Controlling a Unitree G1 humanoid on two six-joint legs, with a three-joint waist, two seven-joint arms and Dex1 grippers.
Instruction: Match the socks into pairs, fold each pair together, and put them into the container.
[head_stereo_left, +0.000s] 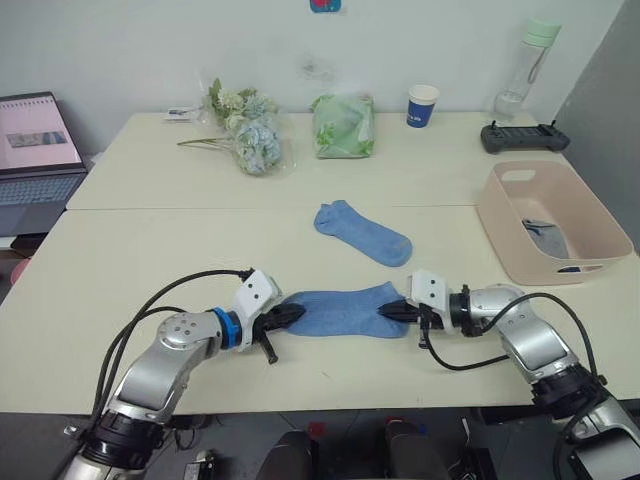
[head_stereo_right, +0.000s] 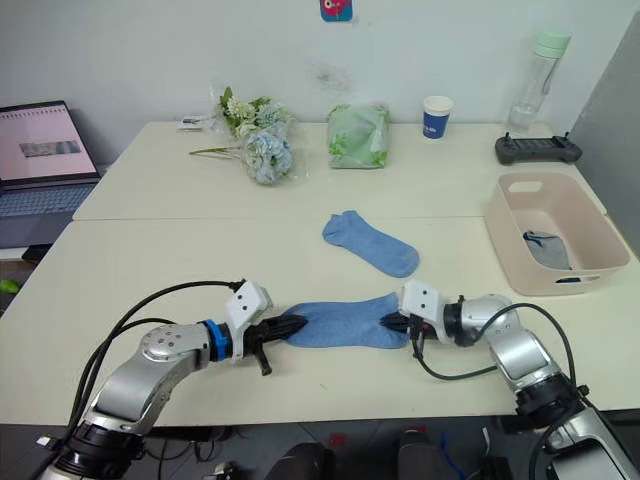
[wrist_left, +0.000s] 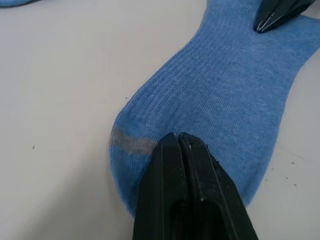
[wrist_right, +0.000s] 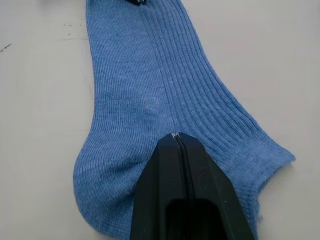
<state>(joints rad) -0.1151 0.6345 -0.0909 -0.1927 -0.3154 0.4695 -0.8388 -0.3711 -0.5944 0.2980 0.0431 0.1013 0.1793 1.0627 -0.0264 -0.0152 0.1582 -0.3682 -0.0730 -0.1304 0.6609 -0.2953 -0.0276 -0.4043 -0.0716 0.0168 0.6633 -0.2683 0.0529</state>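
The main risk is the knit slipping out of one pinch as the near light blue sock (head_stereo_left: 343, 311) is lifted or carried toward its partner: each claw bites only a small bit of fabric at an end, so an uneven pull could free one end and leave the sock dangling, or drag it crumpled across the counter (head_stereo_left: 150, 270). A second risk is a crooked lay, with toe and cuff ends mismatched, which would spoil the fold. The left claw (head_stereo_left: 287, 318) is clenched on one end of this sock, its fingers pressed together over the fabric, and the right claw (head_stereo_left: 393, 312) is clenched on the opposite end, so the sock lies stretched flat between them near the counter's front edge. Both forearms lie low and nearly level, pointing inward at each other. The second light blue sock (head_stereo_left: 362, 232) lies flat a little farther back, apart from the first. The container (head_stereo_left: 600, 232) stands at the right, with what seem to be grey and dark socks (head_stereo_left: 545, 236) inside, though they are hard to make out.
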